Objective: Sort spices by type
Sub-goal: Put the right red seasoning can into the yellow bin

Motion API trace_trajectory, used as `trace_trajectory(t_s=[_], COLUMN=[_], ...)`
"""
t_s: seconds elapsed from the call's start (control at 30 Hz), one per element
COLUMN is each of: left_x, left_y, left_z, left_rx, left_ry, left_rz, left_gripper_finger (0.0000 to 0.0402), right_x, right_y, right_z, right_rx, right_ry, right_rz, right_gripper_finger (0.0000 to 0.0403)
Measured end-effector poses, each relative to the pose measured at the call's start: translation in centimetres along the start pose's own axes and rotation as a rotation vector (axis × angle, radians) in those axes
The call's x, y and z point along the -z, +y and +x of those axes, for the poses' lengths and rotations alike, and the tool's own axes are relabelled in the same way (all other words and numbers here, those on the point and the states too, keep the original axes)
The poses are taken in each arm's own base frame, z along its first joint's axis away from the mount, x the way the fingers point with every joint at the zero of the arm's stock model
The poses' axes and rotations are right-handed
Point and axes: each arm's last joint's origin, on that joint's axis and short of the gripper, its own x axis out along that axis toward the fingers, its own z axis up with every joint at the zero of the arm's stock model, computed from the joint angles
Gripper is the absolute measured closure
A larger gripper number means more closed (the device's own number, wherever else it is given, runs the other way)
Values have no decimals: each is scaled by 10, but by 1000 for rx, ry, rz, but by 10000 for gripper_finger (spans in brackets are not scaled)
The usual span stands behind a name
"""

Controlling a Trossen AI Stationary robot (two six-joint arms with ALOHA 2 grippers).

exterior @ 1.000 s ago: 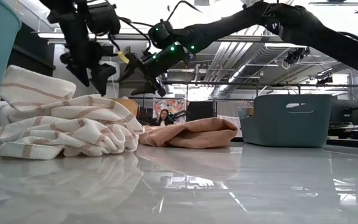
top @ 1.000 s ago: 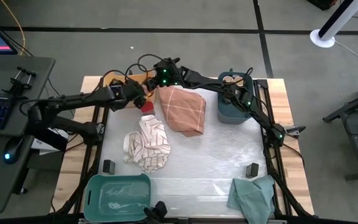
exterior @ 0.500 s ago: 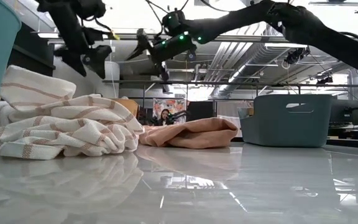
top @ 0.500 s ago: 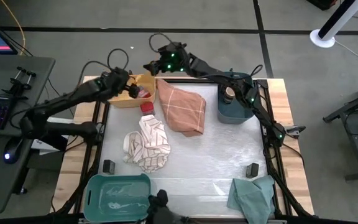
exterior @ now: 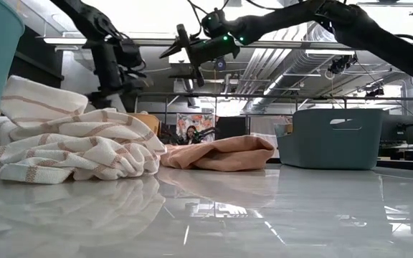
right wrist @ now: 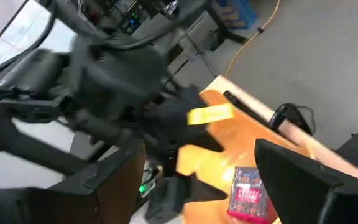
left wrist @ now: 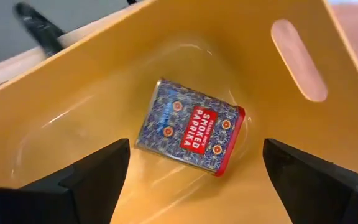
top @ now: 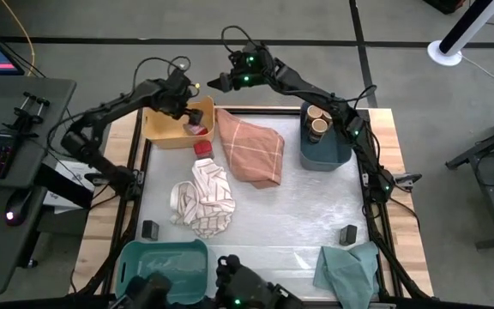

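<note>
Both sets of jaws stand open and empty as I read them. On my left gripper [left wrist: 194, 171] the two dark fingers [left wrist: 79, 180] are spread wide, and directly between and beyond them a red-topped paprika tin [left wrist: 191, 126] lies on its side on the floor of the yellow bin [top: 163, 129], touching neither finger. From above, that gripper [top: 181, 93] hangs over the bin's far edge, with the red of the tin [top: 197, 129] showing in the bin's near corner.

My right gripper [top: 216, 82] is up high beyond the table's far edge, just beside the left one. Its fingers [right wrist: 291, 177] are apart too, and past them I see the left arm's wrist and the same tin [right wrist: 248, 194] in the bin below. At table level the left gripper hangs down to about the top of the striped cloth, the right one well above the cloths; the right one [exterior: 179, 49] shows its fingers splayed.

Below and nearer than the left jaws, a second red-topped container [top: 202, 148] stands on the table between the yellow bin and the striped cloth [top: 202, 197], though from this height I can only guess it matches the tin. Two round tan-topped jars [top: 316, 119] sit in the blue bin [top: 324, 154], well off to the side of the right jaws. The orange cloth [top: 254, 150] lies between the bins. Two small black blocks [top: 150, 230] [top: 347, 233] rest near the table's front, far from both grippers.
</note>
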Motion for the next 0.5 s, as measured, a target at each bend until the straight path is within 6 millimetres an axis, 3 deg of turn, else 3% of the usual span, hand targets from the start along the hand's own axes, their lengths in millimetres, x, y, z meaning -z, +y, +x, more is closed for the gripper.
trace_trajectory(t_s=[0.23, 0.5], left_x=[-1, -4], left_y=[0, -8], left_z=[17, 19], left_rx=[-33, -34], left_ry=[68, 29], left_rz=[99, 421], left_gripper_finger=[109, 109], right_x=[3, 3], right_y=[-1, -1], right_z=[0, 0], right_rx=[-2, -2], right_ry=[33, 36], right_rz=[15, 27], right_gripper_finger=[105, 105])
